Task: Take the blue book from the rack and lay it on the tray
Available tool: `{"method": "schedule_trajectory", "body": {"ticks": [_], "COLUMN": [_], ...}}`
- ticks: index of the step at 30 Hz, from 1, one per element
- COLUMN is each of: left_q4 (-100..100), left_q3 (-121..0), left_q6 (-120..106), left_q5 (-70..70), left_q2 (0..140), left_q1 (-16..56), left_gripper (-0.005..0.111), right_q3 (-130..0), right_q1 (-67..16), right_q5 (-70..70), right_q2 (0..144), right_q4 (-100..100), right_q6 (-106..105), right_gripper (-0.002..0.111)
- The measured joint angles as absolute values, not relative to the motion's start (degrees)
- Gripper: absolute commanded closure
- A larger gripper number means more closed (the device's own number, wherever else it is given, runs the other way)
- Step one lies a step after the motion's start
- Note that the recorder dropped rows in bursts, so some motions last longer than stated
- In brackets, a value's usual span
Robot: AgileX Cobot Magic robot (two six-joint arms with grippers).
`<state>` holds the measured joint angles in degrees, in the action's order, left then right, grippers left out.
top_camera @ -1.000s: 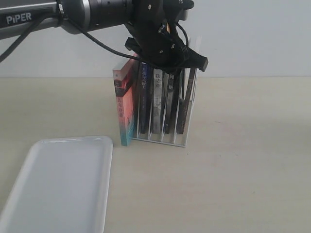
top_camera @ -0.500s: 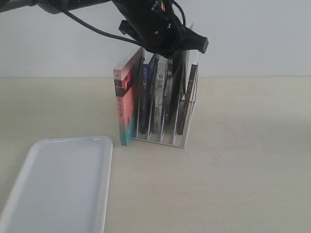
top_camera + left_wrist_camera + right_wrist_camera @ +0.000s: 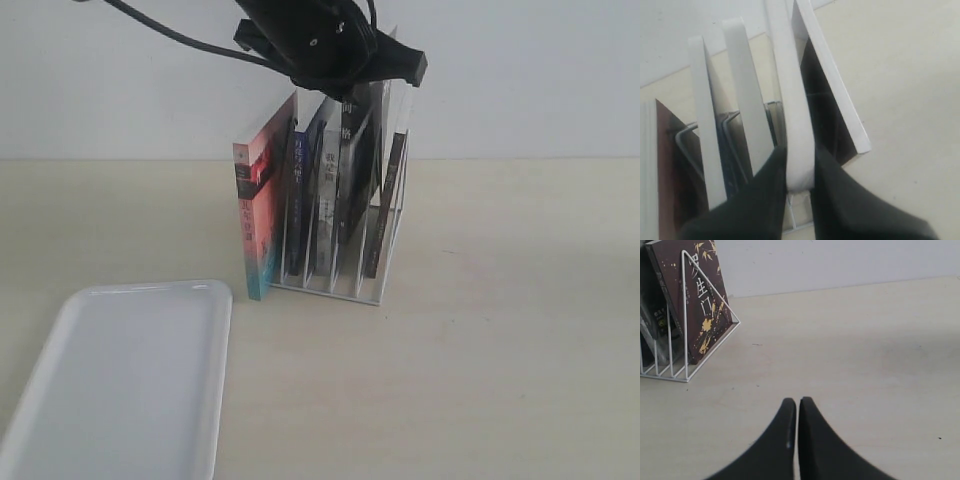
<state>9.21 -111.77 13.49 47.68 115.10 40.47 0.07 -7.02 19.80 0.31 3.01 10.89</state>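
Observation:
The blue book (image 3: 297, 205) stands in the first slot of the white wire rack (image 3: 384, 262), its blue spine facing me. My left gripper (image 3: 345, 88) (image 3: 800, 167) is shut on the top edge of a black-spined book (image 3: 352, 170) (image 3: 790, 100) two slots to the right. That book is raised partly out of the rack and tilted. The white tray (image 3: 130, 385) lies flat at the front left with nothing on it. My right gripper (image 3: 797, 402) is shut and holds nothing, low over bare table beside the rack (image 3: 685, 315).
A thick pink-and-teal book (image 3: 255, 225) stands against the rack's left side. A grey-spined book (image 3: 328, 200) and a brown book with gold characters (image 3: 695, 295) also sit in the rack. A white wall runs behind the table.
My left gripper has risen, drawing the black-spined book upward and tilting it. The blue spine has stayed in its slot.

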Motion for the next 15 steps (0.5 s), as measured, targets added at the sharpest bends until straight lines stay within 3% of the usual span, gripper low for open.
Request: {"method": "schedule_trajectory", "body": {"ticks": [15], "left_q4": [9.21], "left_q3": [-115.46], "left_q6": [13.49], "left_q5": [50.72], "left_q2": [113.77], "left_q1": [40.47], "left_gripper": [0.103], "right_q3": [0.07], "right_q1": [-7.02], "right_q5": [19.8], "right_q2": [0.31], "right_q4": [3.01], "right_q6": [10.89], "right_gripper": [0.107]}}
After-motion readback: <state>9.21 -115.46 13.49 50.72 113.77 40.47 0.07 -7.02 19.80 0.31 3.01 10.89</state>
